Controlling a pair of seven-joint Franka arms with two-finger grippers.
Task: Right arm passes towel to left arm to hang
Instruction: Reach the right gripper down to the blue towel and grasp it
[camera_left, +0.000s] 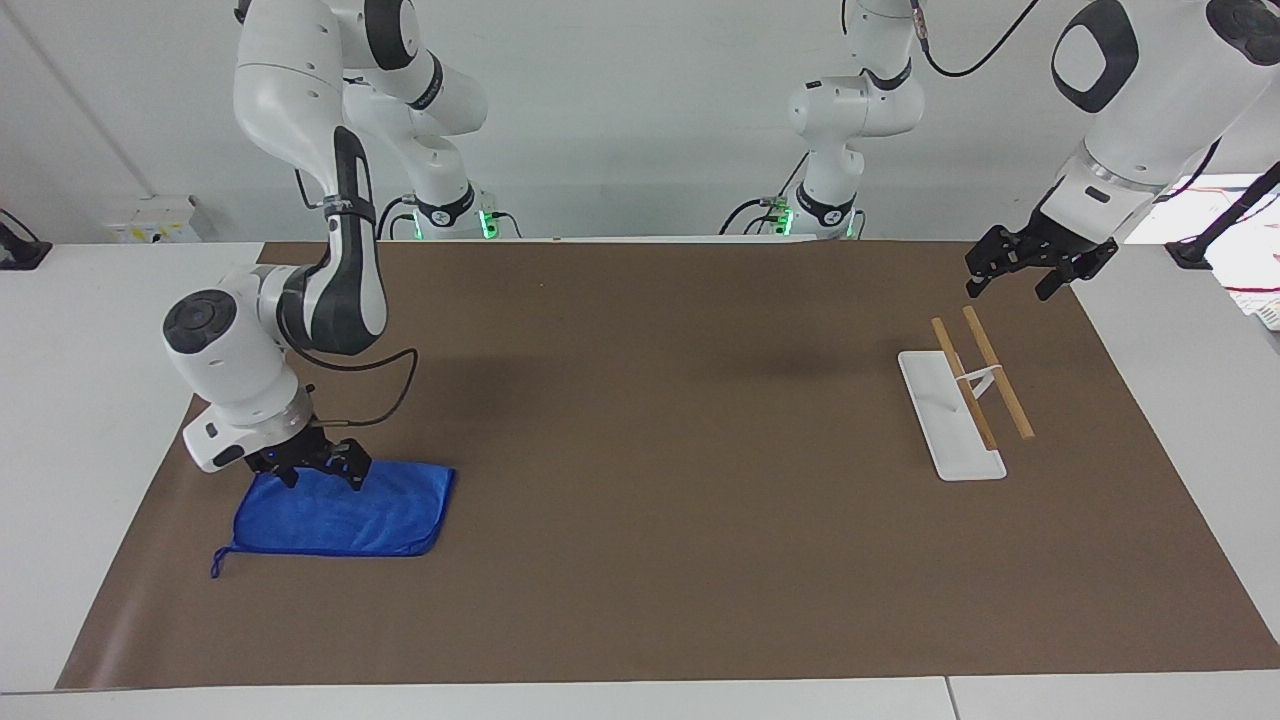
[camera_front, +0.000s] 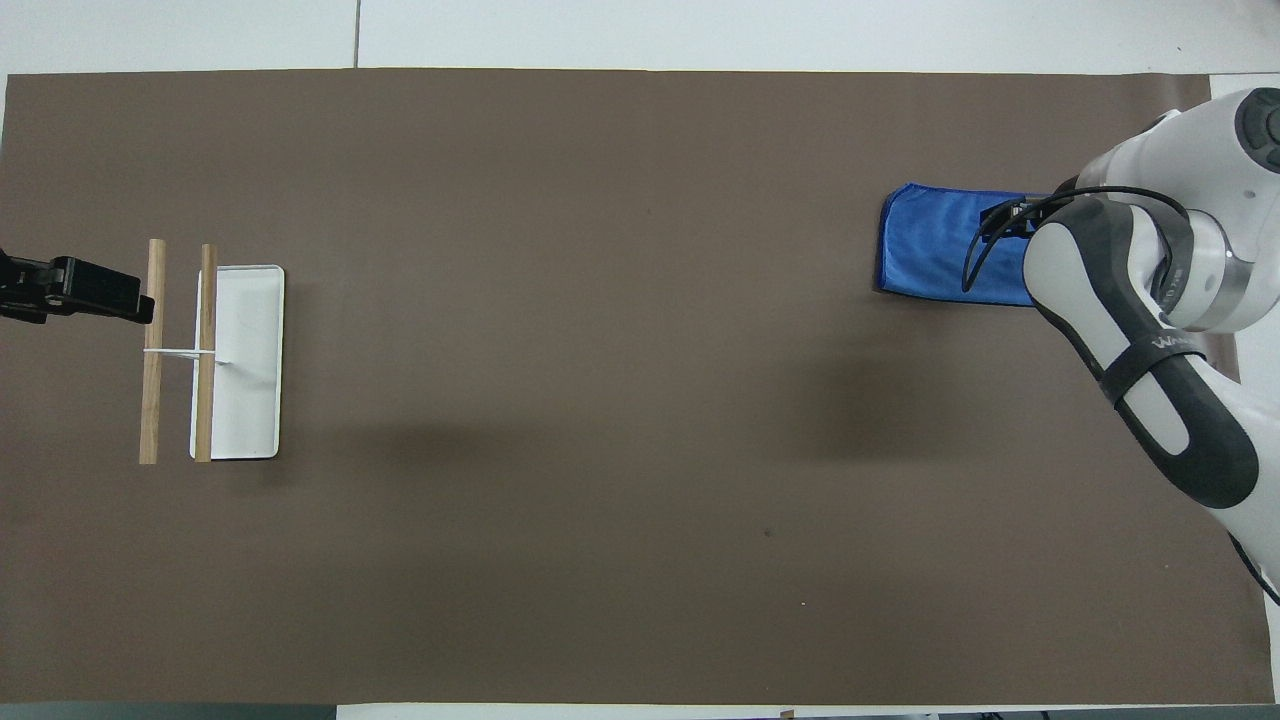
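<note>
One towel (camera_left: 340, 512) is seen, lying flat and folded on the brown mat (camera_left: 660, 560) toward the right arm's end of the table, well apart from the rack (camera_left: 965, 400), which stands toward the left arm's end. The towel is judged to be light, soft and limp: no shape would be kept once it is lifted, and it would drape and swing from whatever point is pinched. A thin loop (camera_left: 216, 563) is shown at one corner, but it is judged too fine for a sure pinch. A hold on the edge nearer to the robots, taking in all folded layers, is judged better, with enough cloth left hanging free for the second arm to take.

The right gripper (camera_left: 318, 468) is seen low over the middle of the towel, its fingers spread apart; nothing is held yet, and whether the tips touch the cloth cannot be told. The left gripper (camera_left: 1035, 268) hangs in the air high above the rack, near the middle of its length, fingers apart and empty; that arm waits.

Counted: one towel, one rack with two wooden rails (camera_left: 995, 370) on one white base (camera_left: 940, 420), one mat, two arms.
</note>
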